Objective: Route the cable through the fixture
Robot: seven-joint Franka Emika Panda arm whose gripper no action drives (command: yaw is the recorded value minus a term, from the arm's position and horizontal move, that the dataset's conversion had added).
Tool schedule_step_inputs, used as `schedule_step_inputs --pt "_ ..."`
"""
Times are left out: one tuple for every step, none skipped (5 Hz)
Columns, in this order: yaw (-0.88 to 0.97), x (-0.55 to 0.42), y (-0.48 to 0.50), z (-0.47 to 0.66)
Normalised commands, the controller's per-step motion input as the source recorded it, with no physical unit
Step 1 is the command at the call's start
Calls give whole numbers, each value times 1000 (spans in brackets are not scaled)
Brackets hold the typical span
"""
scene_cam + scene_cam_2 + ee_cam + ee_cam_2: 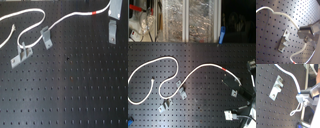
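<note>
The cable [65, 19] is a thin white cord that curves in loops across the black perforated board from the first exterior view's left to its upper right. Its red band [95, 12] lies just short of my gripper [113, 17], which is shut on the cord beyond the band. Three small metal fixtures stand on the board, one [46, 36] under the cable's bend and one [21, 54] lower left. In both wrist views a fixture [276, 87] lies apart from the fingers [303, 97], and the cable [291, 76] runs into them. The gripper [231, 81] is on the second exterior view's right.
The black perforated board [75, 90] spreads wide below the fixtures. Clear storage bins [188, 20] and clutter stand behind the board's back edge. A small pale part [230, 115] lies near the second exterior view's lower right corner.
</note>
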Motion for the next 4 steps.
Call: schedule_step_inputs --pt "0 -9 -15 -1" --pt "-51 -3 96 277" --pt "-606 2 201 397" --pt "-823 4 165 417"
